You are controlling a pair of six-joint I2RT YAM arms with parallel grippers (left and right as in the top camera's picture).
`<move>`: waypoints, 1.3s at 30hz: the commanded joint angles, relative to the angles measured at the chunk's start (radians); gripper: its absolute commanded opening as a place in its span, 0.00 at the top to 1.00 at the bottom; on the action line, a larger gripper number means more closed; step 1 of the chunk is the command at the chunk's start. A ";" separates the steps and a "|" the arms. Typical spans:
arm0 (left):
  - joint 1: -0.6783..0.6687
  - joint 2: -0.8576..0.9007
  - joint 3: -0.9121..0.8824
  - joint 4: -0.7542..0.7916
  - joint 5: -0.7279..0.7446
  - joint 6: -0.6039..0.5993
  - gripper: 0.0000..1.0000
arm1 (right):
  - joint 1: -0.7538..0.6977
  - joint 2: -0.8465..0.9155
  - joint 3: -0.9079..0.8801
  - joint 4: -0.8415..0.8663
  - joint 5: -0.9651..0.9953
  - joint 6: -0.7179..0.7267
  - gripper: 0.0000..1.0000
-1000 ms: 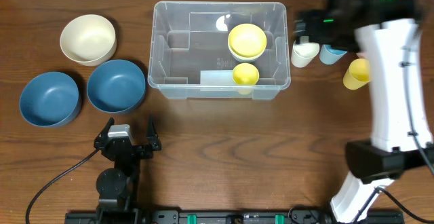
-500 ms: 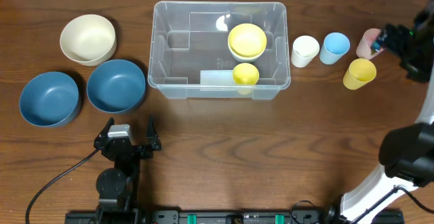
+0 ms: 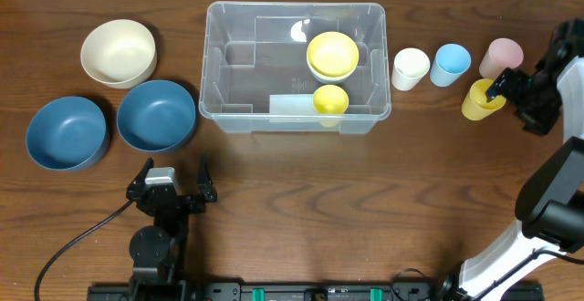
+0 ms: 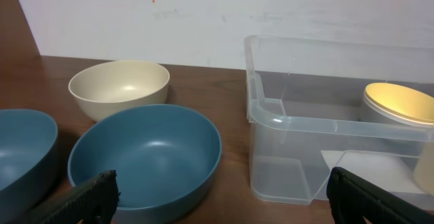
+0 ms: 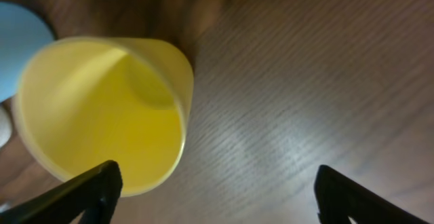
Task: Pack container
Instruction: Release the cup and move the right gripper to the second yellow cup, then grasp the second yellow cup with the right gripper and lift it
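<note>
The clear container (image 3: 295, 64) stands at the table's middle back, holding a yellow bowl (image 3: 332, 55) and a yellow cup (image 3: 330, 98). To its right stand a white cup (image 3: 411, 67), a light blue cup (image 3: 451, 63), a pink cup (image 3: 501, 57) and a second yellow cup (image 3: 479, 99). My right gripper (image 3: 511, 103) is open just right of that yellow cup; in the right wrist view the cup (image 5: 102, 108) lies by the left finger (image 5: 81, 193), with bare wood between the jaws. My left gripper (image 3: 175, 166) rests open near the front, empty, facing the container (image 4: 339, 122).
A cream bowl (image 3: 118, 52) and two blue bowls (image 3: 156, 115) (image 3: 66, 132) sit left of the container. A black cable (image 3: 73, 246) trails from the left arm's wrist. The right arm's white body (image 3: 557, 201) rises along the right edge.
The right arm swung away from beside the container to the right edge, then came down beside the yellow cup, uncovering the row of cups. The left arm has not moved.
</note>
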 commanded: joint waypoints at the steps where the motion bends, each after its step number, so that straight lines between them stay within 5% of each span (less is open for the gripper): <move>1: 0.005 -0.006 -0.023 -0.033 -0.008 0.014 0.02 | 0.005 0.000 -0.057 0.048 0.000 0.004 0.16; 9: 0.005 -0.006 -0.023 -0.033 -0.008 0.013 0.02 | 0.006 0.000 -0.101 0.132 0.002 0.000 0.39; 18: 0.005 -0.006 -0.023 -0.033 -0.008 0.014 0.02 | 0.007 0.000 -0.101 0.139 0.005 0.000 0.97; 29: 0.005 -0.006 -0.023 -0.033 -0.008 0.013 0.02 | 0.062 -0.020 -0.095 -0.014 -0.063 -0.066 0.99; 39: 0.005 -0.006 -0.023 -0.033 -0.008 0.014 0.02 | 0.362 -0.109 -0.095 -0.245 -0.076 -0.210 0.99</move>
